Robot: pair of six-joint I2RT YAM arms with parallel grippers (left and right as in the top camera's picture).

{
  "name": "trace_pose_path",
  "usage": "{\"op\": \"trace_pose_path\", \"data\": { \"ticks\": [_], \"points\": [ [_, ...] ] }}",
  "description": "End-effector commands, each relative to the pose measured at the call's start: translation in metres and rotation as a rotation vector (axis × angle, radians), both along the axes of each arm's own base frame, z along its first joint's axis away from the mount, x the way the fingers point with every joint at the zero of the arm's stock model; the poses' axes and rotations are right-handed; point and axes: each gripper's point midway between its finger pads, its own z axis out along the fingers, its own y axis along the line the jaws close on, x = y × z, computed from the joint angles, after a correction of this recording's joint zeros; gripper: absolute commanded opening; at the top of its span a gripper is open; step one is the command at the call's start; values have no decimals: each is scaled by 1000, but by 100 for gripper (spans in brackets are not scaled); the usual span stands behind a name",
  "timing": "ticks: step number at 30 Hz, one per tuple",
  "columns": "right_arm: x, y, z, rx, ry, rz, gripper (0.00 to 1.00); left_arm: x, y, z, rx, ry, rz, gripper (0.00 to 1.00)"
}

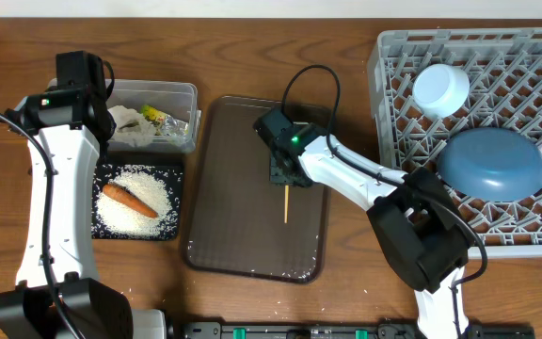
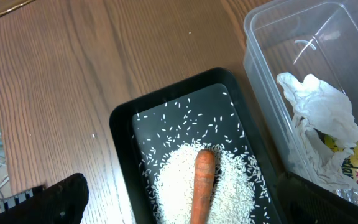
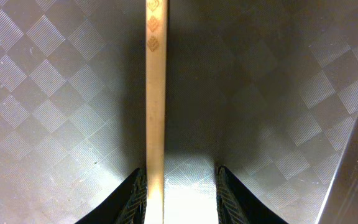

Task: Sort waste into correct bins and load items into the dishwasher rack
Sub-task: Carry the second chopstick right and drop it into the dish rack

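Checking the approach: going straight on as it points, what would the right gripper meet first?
Probably the dark brown textured serving tray, straight ahead of the right gripper; the thin wooden chopstick lies beside one finger. Depth is unclear.

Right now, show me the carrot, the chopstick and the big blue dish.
carrot [image 2: 202, 183]: left wrist view, mid-body.
chopstick [image 3: 155, 93]: right wrist view, shaft.
big blue dish [image 1: 492, 162]: overhead view, centre.
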Motion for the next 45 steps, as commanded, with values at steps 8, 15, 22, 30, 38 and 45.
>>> {"op": "trace_pose_path", "data": {
  "ticks": [8,15,22,30,38,45],
  "points": [
    [-16,1,-26,-3,89,-15,3,-1,2,1,14,0,12,98],
    [10,-8,16,13,63,-38,1,-1,2,1,13,0,12,98],
    [54,-38,111,36,-42,60,1,-1,2,1,14,0,12,98],
    [77,-148,168,-73,-88,78,1,-1,2,1,14,0,12,98],
    [89,-202,161,83,-58,161,1,-1,2,1,14,0,12,98],
    [100,-223,145,84,-77,112,6,-1,2,1,14,0,12,98]
  ]
}}
